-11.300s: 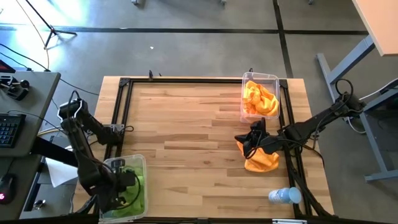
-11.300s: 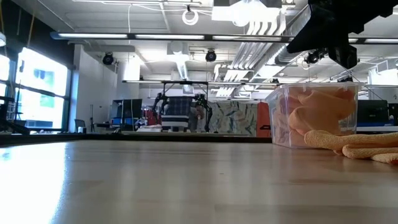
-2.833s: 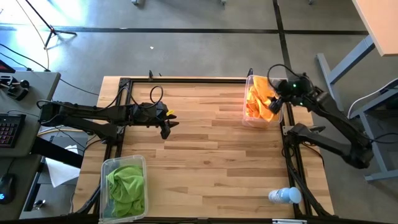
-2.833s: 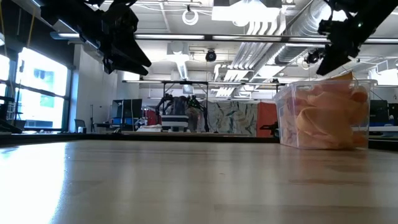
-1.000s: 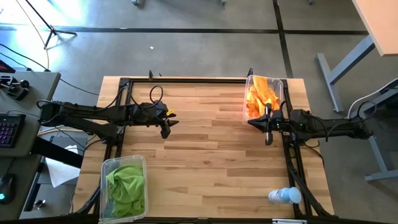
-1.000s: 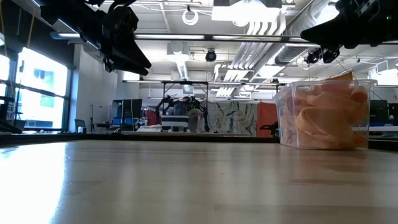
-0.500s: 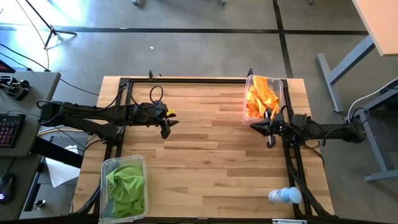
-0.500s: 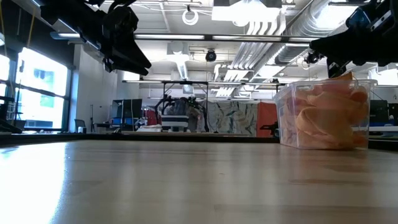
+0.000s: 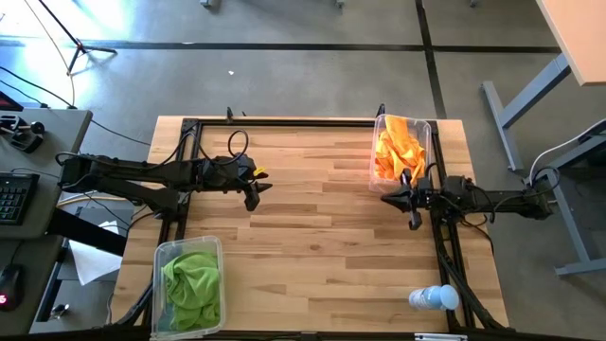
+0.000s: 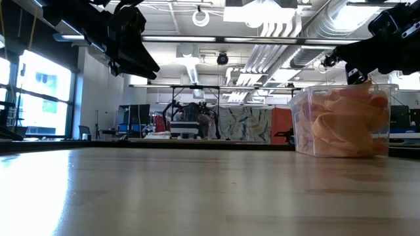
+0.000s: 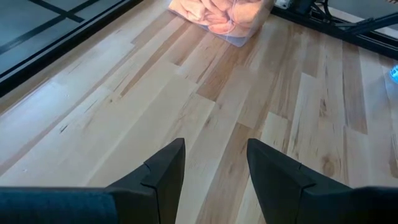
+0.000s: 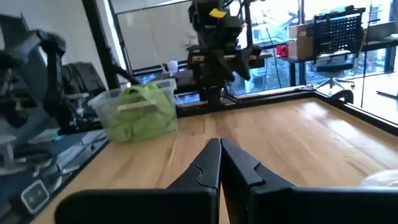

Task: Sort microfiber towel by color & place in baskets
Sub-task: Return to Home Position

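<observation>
Orange microfiber towels (image 9: 399, 150) fill the clear basket (image 9: 376, 175) at the table's far right, also seen as the basket (image 10: 341, 124) in the low view. Lime green towels (image 9: 192, 284) lie in the second basket (image 9: 161, 254) at the near left, seen too as the green-filled basket (image 12: 138, 111) in the right wrist view. My left gripper (image 9: 254, 194) hovers open over the left middle of the table, nothing between its fingers (image 11: 165, 168). My right gripper (image 9: 398, 197) hangs shut and empty just in front of the orange basket.
A clear bottle with a blue cap (image 9: 434, 297) lies at the near right corner. A black frame (image 9: 189, 128) runs along the table's left, far and right sides. Bare wood lies across the table's middle (image 9: 312, 237).
My right gripper has drawn back a little toward the table's right edge and slightly toward the far edge, staying shut beside the orange basket. My left arm has moved from the green basket to over the table's left middle, and its gripper has opened.
</observation>
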